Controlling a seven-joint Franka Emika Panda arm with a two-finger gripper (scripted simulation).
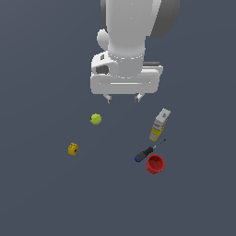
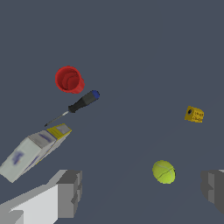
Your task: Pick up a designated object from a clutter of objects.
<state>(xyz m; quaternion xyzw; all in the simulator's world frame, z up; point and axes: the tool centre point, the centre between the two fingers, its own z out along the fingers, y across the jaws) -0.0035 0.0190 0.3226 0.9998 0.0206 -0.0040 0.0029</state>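
Observation:
The red cup lies on the dark floor toward the exterior view's right, right beside the handle end of the black-and-blue-handled screwdriver. A white-and-yellow box lies just behind them. A yellow-green ball and a small orange-yellow block sit toward the exterior view's left. My gripper hangs open and empty well above the floor, behind the ball and apart from the cup. The wrist view shows the cup, screwdriver, box, ball, block and my spread fingers.
The dark grey floor runs flat in all directions with no visible edges or walls. The arm's white body fills the upper middle of the exterior view.

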